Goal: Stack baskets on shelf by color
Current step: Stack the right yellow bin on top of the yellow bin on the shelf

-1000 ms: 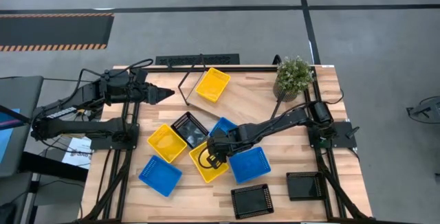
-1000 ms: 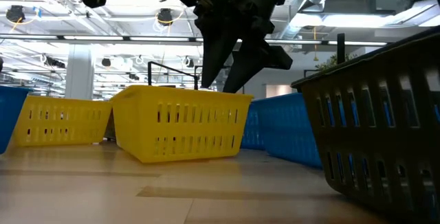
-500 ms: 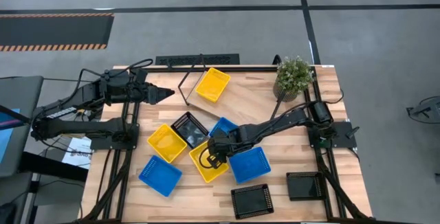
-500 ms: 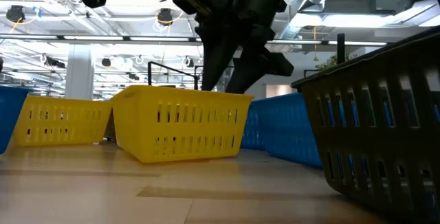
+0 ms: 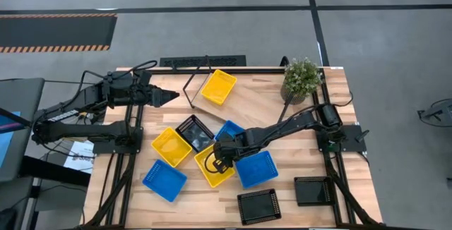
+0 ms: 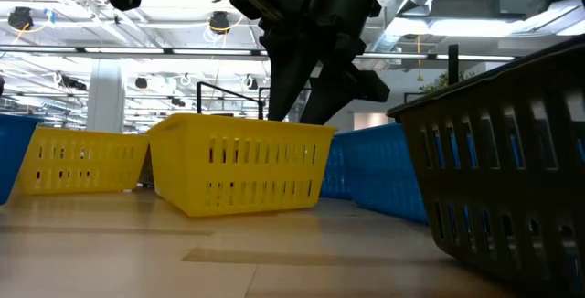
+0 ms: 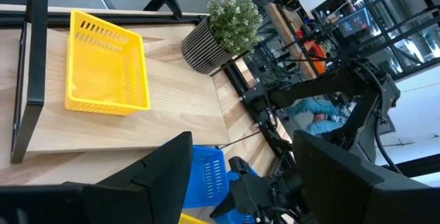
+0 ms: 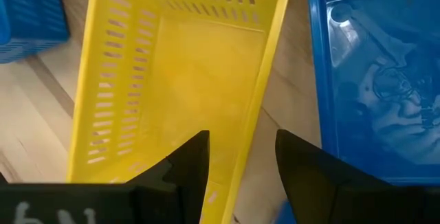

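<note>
Near the table's middle lies a yellow basket (image 5: 214, 168) (image 8: 172, 93). My right gripper (image 5: 216, 161) (image 8: 242, 138) (image 6: 297, 115) hangs open just above it. One finger is over the inside and one over the outside of its long wall (image 8: 258, 124), beside a blue basket (image 5: 256, 168) (image 8: 371, 80), and neither touches. My left gripper (image 5: 168, 97) (image 7: 240, 148) waits open in the air over the table's far left. The shelf (image 5: 229, 106) (image 7: 172, 107) stands at the far middle and carries one yellow basket (image 5: 218, 87) (image 7: 103, 62).
More baskets lie around: yellow (image 5: 171, 147), black (image 5: 194, 131), blue (image 5: 229, 130) and blue (image 5: 164, 180); two black ones (image 5: 258, 206) (image 5: 311, 190) sit near the front edge. A potted plant (image 5: 301, 78) (image 7: 230, 28) stands at the far right corner.
My right gripper has sunk a little toward the yellow basket's rim, still open. The baskets have not moved.
</note>
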`<state>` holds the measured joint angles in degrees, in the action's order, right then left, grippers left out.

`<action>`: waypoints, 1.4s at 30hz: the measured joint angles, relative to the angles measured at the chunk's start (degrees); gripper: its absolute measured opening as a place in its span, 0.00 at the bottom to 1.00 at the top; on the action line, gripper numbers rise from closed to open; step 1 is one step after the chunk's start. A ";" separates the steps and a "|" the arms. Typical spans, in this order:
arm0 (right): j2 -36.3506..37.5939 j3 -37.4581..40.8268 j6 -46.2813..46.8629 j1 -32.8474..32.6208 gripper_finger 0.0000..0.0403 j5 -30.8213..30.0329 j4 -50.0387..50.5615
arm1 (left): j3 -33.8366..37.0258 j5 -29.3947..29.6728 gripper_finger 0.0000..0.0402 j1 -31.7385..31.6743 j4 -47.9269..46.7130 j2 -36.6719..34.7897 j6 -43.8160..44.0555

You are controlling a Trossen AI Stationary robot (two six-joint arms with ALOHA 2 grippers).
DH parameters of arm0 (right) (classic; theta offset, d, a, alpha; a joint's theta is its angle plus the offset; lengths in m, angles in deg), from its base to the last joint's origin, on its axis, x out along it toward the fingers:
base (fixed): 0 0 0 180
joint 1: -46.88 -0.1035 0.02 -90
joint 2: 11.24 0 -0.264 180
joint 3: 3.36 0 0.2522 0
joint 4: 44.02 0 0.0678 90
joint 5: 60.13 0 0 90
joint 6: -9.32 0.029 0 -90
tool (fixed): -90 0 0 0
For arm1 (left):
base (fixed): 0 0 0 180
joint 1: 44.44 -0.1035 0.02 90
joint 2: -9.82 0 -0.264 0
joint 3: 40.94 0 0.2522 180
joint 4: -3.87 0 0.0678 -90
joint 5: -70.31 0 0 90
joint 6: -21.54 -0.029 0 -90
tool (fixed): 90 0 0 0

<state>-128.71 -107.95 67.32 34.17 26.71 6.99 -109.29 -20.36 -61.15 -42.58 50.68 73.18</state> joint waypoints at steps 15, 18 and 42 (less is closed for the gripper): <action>0.00 0.00 0.00 -0.02 0.48 -0.35 0.04 | 0.00 0.03 0.59 0.00 0.00 0.00 -0.02; 0.00 0.00 0.00 0.00 0.48 -0.66 0.02 | 0.00 0.02 0.59 0.00 0.00 0.00 -0.03; -3.08 -0.04 1.49 0.07 0.47 2.54 -2.55 | 0.00 1.07 0.59 0.02 0.28 0.02 -0.04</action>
<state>-131.79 -107.99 68.81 34.24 29.25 4.44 -109.29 -19.29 -61.13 -42.30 50.70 73.14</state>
